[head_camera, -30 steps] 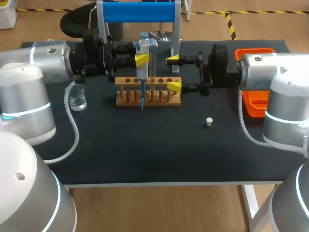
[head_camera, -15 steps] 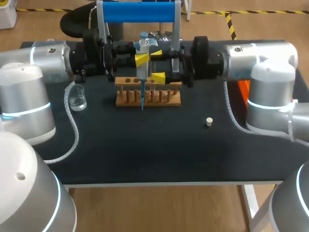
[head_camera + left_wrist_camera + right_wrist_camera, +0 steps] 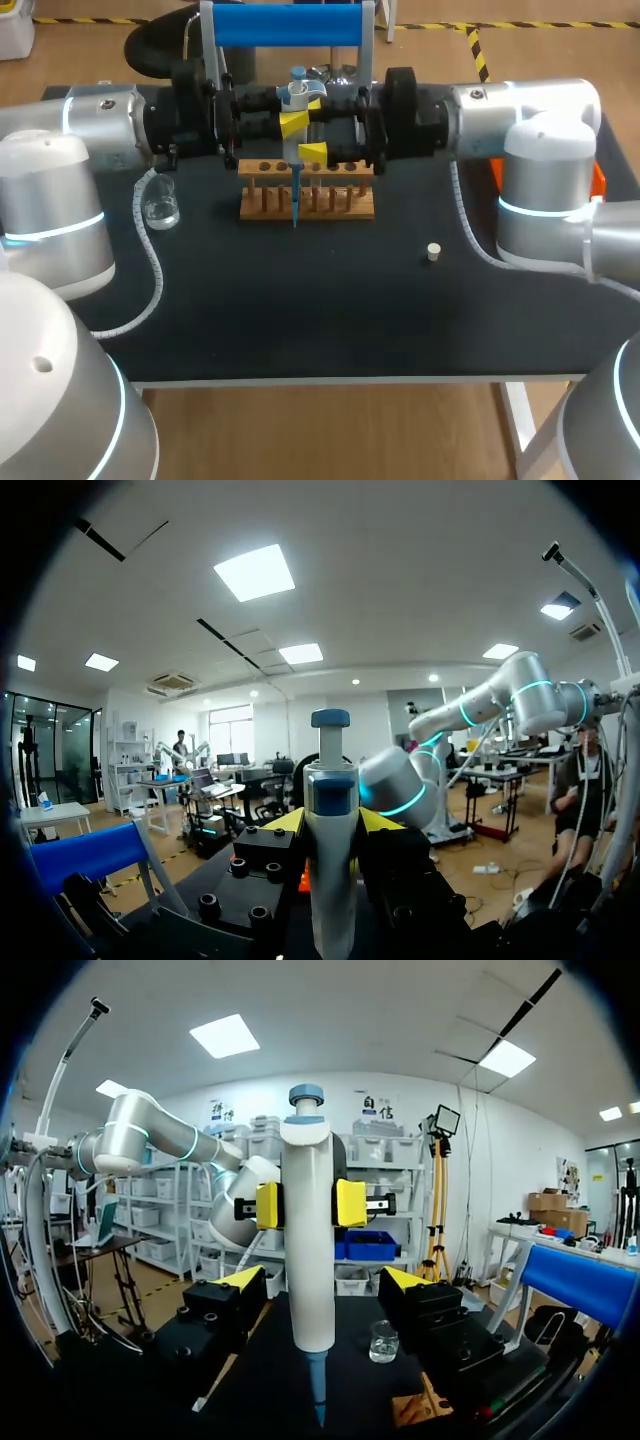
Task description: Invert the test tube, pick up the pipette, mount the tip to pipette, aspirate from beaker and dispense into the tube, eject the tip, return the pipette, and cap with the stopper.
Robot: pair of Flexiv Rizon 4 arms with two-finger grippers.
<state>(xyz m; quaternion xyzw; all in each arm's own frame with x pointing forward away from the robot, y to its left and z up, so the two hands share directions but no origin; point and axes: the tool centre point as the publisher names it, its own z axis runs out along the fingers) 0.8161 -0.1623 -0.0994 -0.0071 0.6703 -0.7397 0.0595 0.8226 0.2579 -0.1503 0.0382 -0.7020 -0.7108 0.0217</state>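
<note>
The left gripper (image 3: 294,122) is clamped on the pipette (image 3: 297,98), holding it upright in the upper middle of the head view. Its blue tip (image 3: 296,212) hangs in front of the wooden rack (image 3: 330,203). The right gripper (image 3: 323,1280) has its fingers apart on either side of the pipette's body, below the left gripper's hold, with a gap showing at each side. The beaker (image 3: 160,210) stands at the left, well apart from the rack. The stopper (image 3: 433,252) stands alone, right of centre. The table (image 3: 300,320) lies bare towards its front edge. A second ago the right gripper was past the rack's right end; it has since slid left to the pipette.
</note>
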